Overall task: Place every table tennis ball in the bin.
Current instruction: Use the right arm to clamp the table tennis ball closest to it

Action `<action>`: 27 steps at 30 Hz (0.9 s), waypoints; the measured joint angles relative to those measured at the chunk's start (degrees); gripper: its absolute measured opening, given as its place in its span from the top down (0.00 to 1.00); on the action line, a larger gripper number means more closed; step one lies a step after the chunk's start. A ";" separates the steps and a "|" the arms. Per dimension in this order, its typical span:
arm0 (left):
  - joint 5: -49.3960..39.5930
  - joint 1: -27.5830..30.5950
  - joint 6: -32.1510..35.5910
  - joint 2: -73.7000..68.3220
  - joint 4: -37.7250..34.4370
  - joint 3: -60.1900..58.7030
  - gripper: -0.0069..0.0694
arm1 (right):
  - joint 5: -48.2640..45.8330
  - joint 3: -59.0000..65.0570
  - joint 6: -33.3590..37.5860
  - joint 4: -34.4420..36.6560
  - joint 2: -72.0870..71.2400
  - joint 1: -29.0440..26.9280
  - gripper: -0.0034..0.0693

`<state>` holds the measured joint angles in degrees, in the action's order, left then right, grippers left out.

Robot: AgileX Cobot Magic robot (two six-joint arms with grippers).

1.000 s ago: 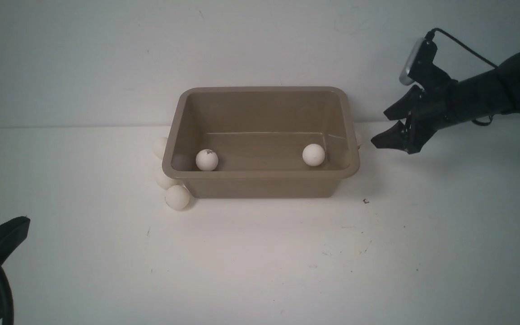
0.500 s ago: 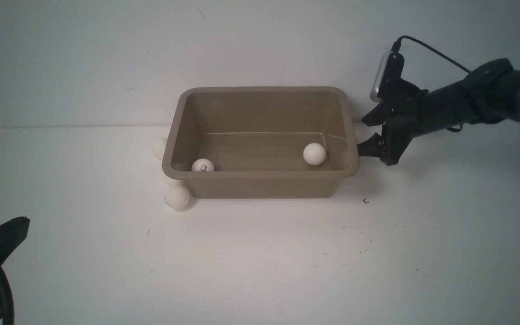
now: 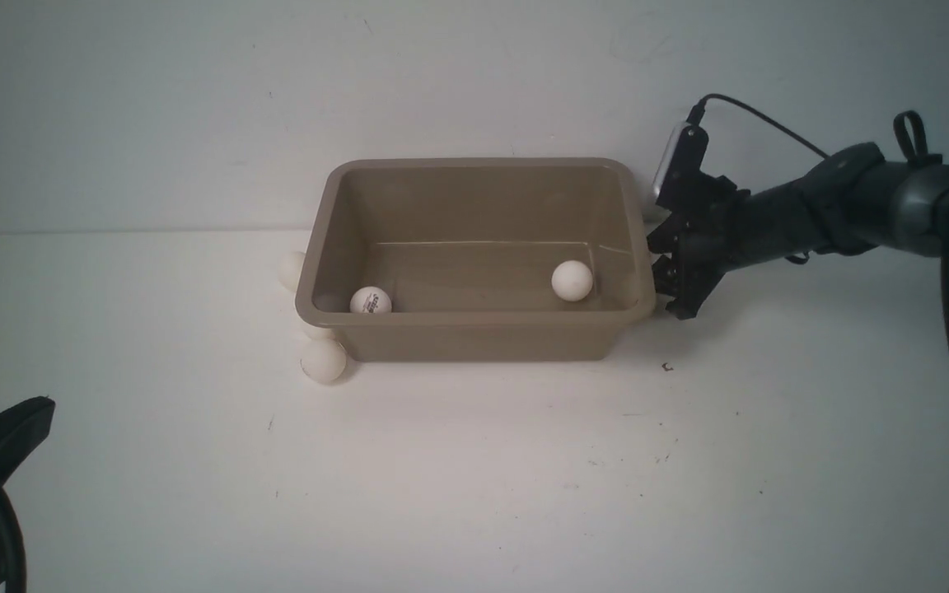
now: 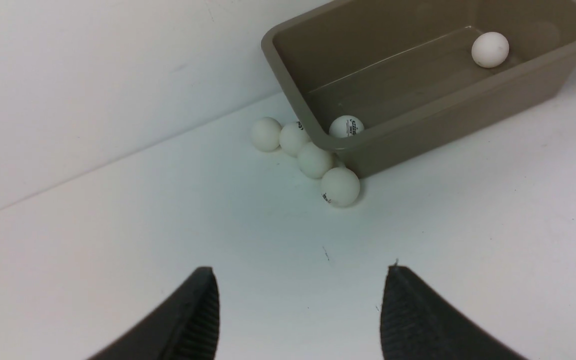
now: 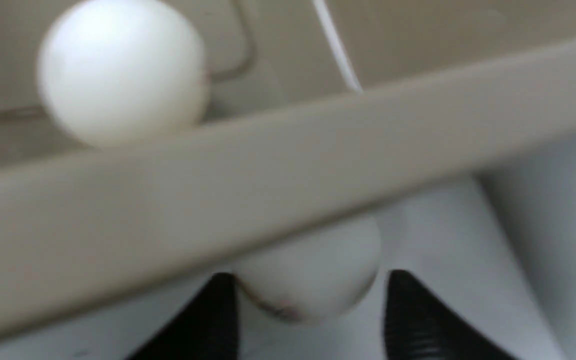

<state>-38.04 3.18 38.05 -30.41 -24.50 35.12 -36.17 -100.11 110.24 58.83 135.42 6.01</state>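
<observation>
Fingers of the right hand (image 5: 313, 295) stand apart at the two sides of one outer ball (image 5: 313, 275); whether they already pinch it, I cannot tell. This ball is on the bin's right outer side, partly covered by the bin's rim (image 5: 268, 180), and its lower part carries a dark reddish mark, too blurred for reading. The rim passes very near to the hand, so the room on that side is narrow. Inside the brown, round-cornered bin (image 3: 474, 342) are two balls: a plain white one (image 3: 572, 281) towards the right, and a printed one (image 3: 371, 300) near the front left corner, with small dark letters which I cannot read surely. Outside the left end, four pale matt balls (image 4: 315, 160) make a slanting row on the white surface (image 3: 474, 469); two show small dark print, also not readable. Behind the bin rises the pale wall (image 3: 474, 82). Well apart, at the front left, the left hand (image 4: 303, 280) is spread, with nothing between its fingers.
</observation>
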 joint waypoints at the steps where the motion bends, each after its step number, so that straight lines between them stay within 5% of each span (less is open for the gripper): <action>1: -0.01 0.00 0.00 0.00 0.00 0.00 0.39 | 0.84 0.00 0.20 0.80 0.00 0.00 0.59; 5: -0.38 0.00 0.00 0.00 0.00 0.00 0.39 | 3.90 -0.03 1.75 3.44 0.00 0.00 0.89; 9: -0.61 0.00 0.00 0.00 0.00 0.00 0.39 | 5.30 -0.03 1.92 2.86 -0.20 0.00 0.96; 21: -0.61 0.00 0.05 0.00 0.05 0.00 0.39 | 3.26 -0.03 1.68 2.97 -2.64 -1.80 0.97; 27: -0.61 0.00 0.05 0.00 0.05 0.00 0.39 | -2.60 -0.03 1.86 1.91 -2.64 -2.05 0.84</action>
<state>-38.65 3.18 38.11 -30.41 -24.45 35.12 -38.77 -100.13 112.10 60.74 132.78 3.95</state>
